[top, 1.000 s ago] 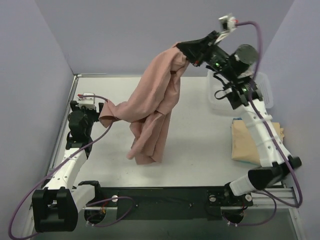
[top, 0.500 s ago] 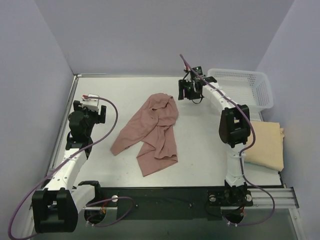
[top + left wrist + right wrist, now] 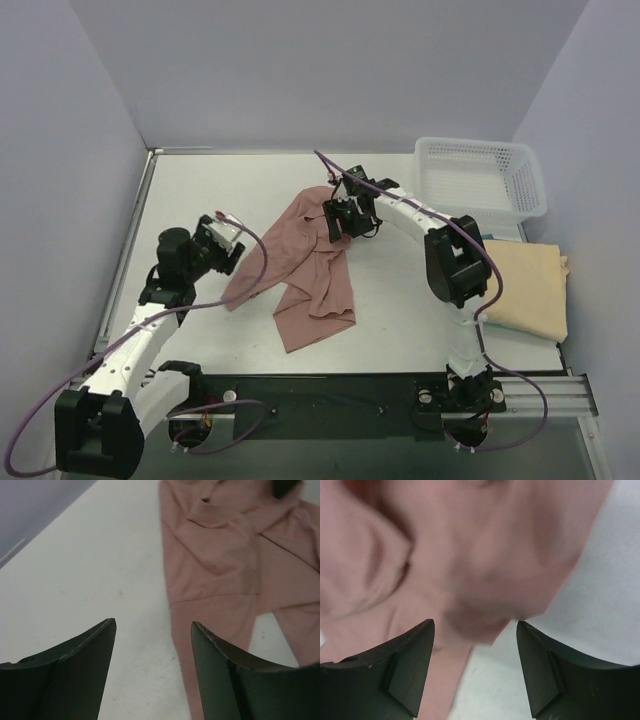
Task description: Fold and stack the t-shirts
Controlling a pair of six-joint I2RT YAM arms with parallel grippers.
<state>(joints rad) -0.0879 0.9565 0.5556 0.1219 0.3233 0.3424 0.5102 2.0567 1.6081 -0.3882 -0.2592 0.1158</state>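
A dusty pink-brown t-shirt [image 3: 305,265] lies crumpled in the middle of the table. A pale tan-yellow t-shirt [image 3: 528,285] lies folded at the right edge. My left gripper [image 3: 228,247] hovers at the pink shirt's left edge, open, with bare table between its fingers; its wrist view shows the pink shirt [image 3: 235,565] ahead to the right. My right gripper [image 3: 336,222] hangs over the shirt's top right part, open, with a fold of pink cloth [image 3: 485,565] just past its fingertips.
A white mesh basket [image 3: 482,182] stands at the back right. The table's left rail [image 3: 130,240] runs along the left arm. Purple walls close the back and both sides.
The right gripper let go of the lifted pink shirt, which dropped flat on the table, then came down over its top right. The left gripper moved right toward the shirt's edge.
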